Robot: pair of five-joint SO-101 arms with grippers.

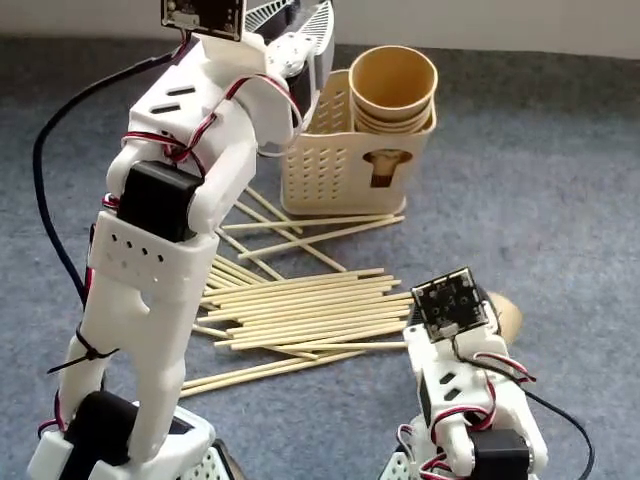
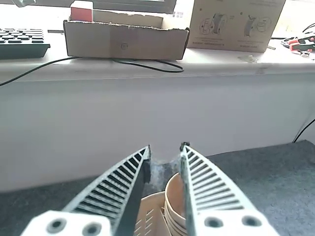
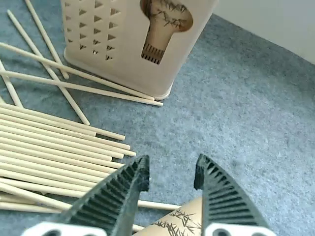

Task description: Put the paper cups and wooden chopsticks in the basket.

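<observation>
A cream perforated basket [image 1: 345, 160] stands on the grey carpet with stacked paper cups [image 1: 392, 85] inside. My left gripper [image 1: 298, 25] hovers over the basket's far left corner, open and empty; from its wrist, the gripper [image 2: 165, 147] looks ahead at the wall, over the cups [image 2: 173, 206] and basket [image 2: 150, 219]. Wooden chopsticks [image 1: 300, 310] lie scattered in front of the basket. My right gripper [image 3: 171, 169] is open and low over a paper cup [image 3: 179, 223] lying on its side between the jaws. That cup [image 1: 508, 316] peeks out beside the right arm. The basket [image 3: 138, 39] and chopsticks [image 3: 49, 147] are ahead of it.
A white wall [image 2: 147, 113] rises right behind the basket, with a cardboard box [image 2: 125, 37] and a cable on the ledge above. Bare carpet [image 1: 540, 200] lies to the right of the basket.
</observation>
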